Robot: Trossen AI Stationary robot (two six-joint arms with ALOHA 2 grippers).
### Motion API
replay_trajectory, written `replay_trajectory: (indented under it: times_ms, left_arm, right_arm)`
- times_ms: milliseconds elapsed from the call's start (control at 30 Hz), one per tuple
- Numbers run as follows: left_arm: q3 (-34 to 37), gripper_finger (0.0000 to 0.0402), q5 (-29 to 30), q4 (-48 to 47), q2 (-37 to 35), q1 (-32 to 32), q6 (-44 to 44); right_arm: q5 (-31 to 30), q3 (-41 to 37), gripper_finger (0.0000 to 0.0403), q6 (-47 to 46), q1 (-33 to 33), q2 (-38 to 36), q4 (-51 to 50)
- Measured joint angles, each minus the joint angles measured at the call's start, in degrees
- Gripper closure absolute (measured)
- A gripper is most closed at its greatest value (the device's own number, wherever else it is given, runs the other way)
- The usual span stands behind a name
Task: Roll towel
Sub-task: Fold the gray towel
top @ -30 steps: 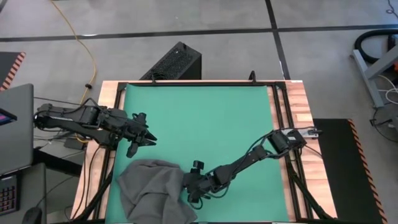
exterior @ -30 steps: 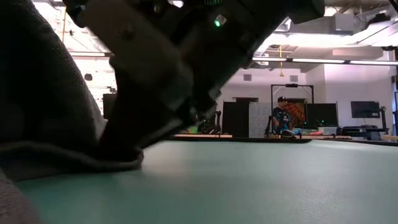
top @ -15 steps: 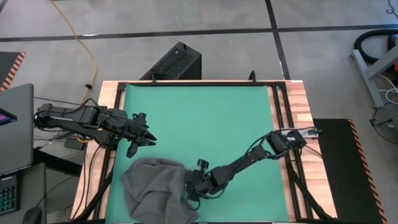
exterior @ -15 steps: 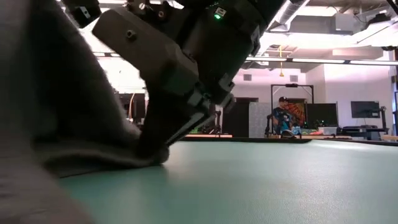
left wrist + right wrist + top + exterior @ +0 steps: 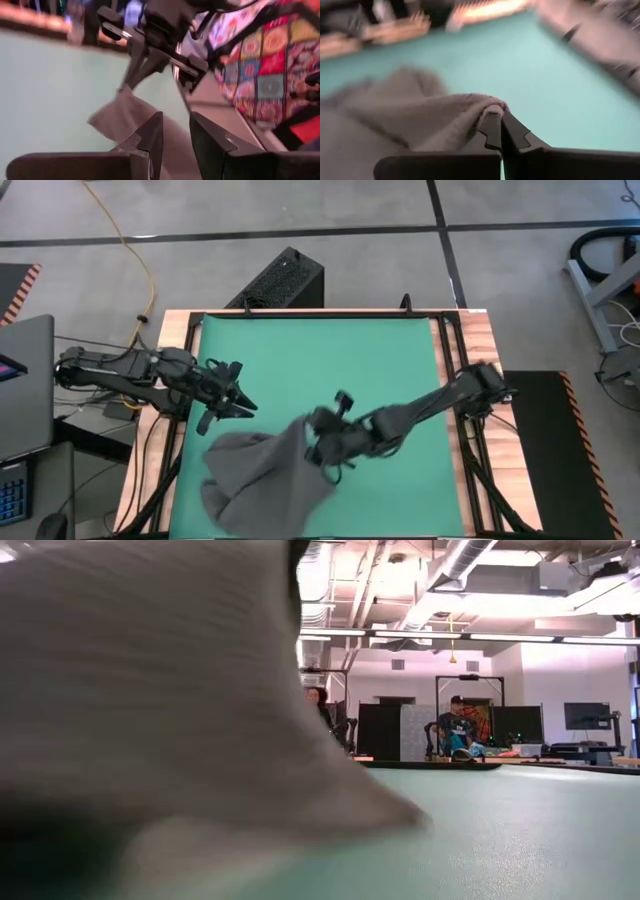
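The towel (image 5: 262,477) lay crumpled at the lower left of the green mat (image 5: 330,360) in the high view, with one edge drawn up toward the centre of the frame into a peak. The right pincer (image 5: 318,442) sat at that peak, just below the middle of the picture, and its fingers were pressed together on a fold of the grey cloth. The right wrist view showed the same pinch, the towel (image 5: 415,120) bunched over the two dark fingertips (image 5: 492,131). In the low view the lifted cloth (image 5: 150,720) filled the left half of the frame, blurred.

The left pincer (image 5: 238,405) hovered at the left side of the mat, just above the towel's upper edge and clear of it. Its fingers (image 5: 152,135) stood slightly apart with nothing between them. The wooden surface (image 5: 487,360) showed along the mat's right edge.
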State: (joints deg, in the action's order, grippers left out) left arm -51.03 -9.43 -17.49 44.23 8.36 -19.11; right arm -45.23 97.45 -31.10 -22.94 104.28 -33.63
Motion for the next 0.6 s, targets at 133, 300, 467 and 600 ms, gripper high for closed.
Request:
replay_trajectory:
  times_ms: [133, 300, 467, 600]
  left_arm:
    - [0.0, 0.0317, 2.0, 5.9, 0.0, 0.0, 1.5]
    - [0.0, 0.0317, 3.5, 10.3, 0.0, 0.0, 12.0]
    - [0.0, 0.0306, -3.9, 11.8, 1.5, -1.0, 11.6]
    - [0.0, 0.0281, -11.0, 9.1, 3.8, -1.0, 11.1]
  right_arm:
    - [-5.0, 0.0, 0.0394, 5.0, 1.9, -5.8, 0.0]
    - [3.5, 0.0, 0.0393, 21.5, 3.0, -9.0, 6.3]
    - [11.3, 0.0, 0.0392, 29.0, 1.1, -9.1, 14.0]
    - [11.8, 0.0, 0.0391, 27.1, -1.2, -8.8, 14.2]
